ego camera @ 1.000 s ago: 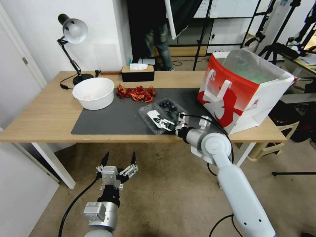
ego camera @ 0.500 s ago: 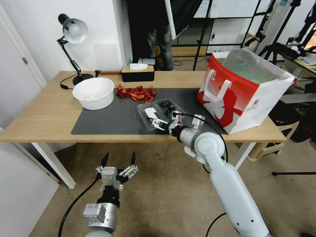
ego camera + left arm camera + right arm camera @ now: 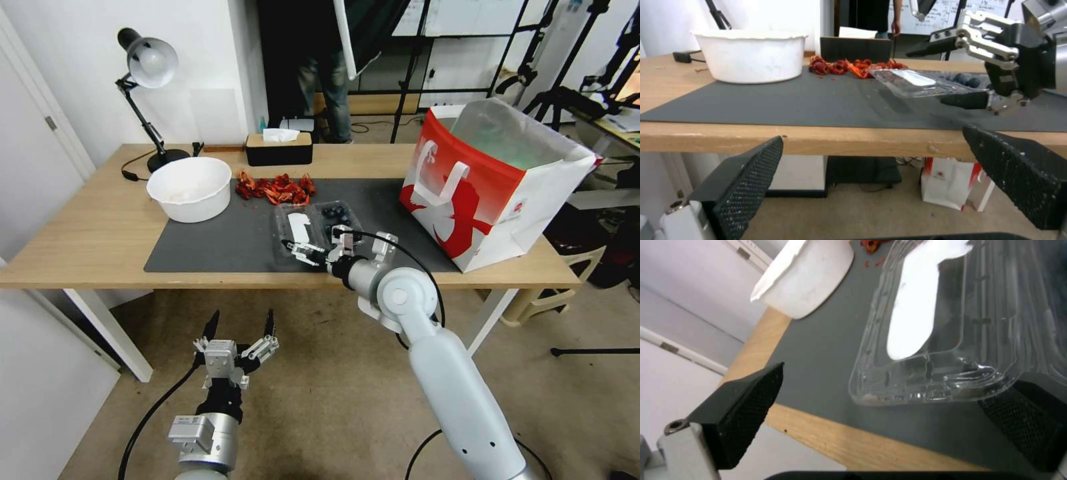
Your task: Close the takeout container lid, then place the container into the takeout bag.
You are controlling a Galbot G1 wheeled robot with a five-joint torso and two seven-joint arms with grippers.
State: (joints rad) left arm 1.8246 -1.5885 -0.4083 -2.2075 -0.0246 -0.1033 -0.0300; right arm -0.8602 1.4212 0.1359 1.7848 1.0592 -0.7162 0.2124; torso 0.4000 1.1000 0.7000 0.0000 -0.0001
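Note:
The takeout container [image 3: 335, 215] lies open on the dark mat, with blueberries [image 3: 965, 79] in its tray. Its clear lid [image 3: 297, 230], white label up, is hinged out to the left and tilted off the mat [image 3: 916, 81]. My right gripper [image 3: 298, 251] is open at the lid's front edge. One finger [image 3: 1022, 416] sits under that edge and the other finger [image 3: 738, 413] stands clear of the lid [image 3: 925, 323]. The red and white takeout bag [image 3: 467, 167] stands open at the table's right end. My left gripper [image 3: 242, 313] is held open in front of the table's front edge.
A white bowl [image 3: 190, 188] sits at the mat's [image 3: 220, 247] far left. Red scraps [image 3: 277, 189] lie beside it. A black tissue box [image 3: 279, 148] and a desk lamp [image 3: 148, 67] stand at the back. Bare mat lies left of the container.
My right gripper has slid left along the table's front edge. The container has turned and shifted left with it. The left arm has not moved.

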